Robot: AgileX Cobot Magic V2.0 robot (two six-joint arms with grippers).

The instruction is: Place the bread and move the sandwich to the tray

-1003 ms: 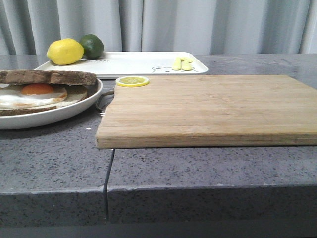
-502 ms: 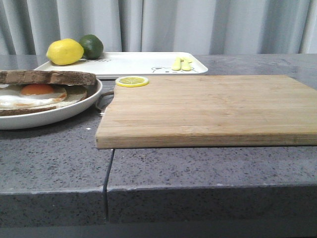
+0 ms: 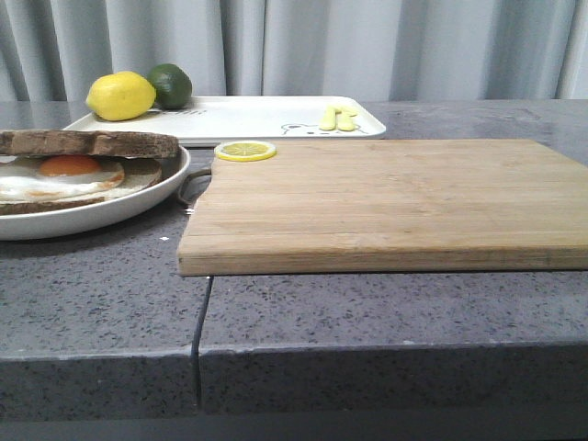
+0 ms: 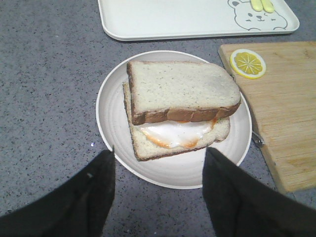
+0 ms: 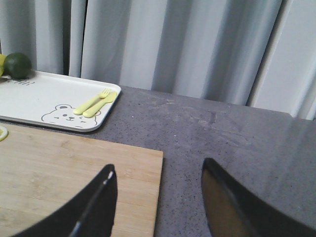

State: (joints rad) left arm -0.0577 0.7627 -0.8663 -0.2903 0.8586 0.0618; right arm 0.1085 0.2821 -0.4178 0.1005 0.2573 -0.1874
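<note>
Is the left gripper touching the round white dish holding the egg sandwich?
Apart. In the left wrist view the left gripper hangs open above the round white dish; its dark fingers grip nothing, and the egg sandwich lies untouched.

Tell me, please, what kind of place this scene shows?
Probably a kitchen-style counter set up for food preparation. A wooden cutting board lies on a grey speckled stone countertop, an egg sandwich sits in a white dish, and a tray holds a lemon.
</note>
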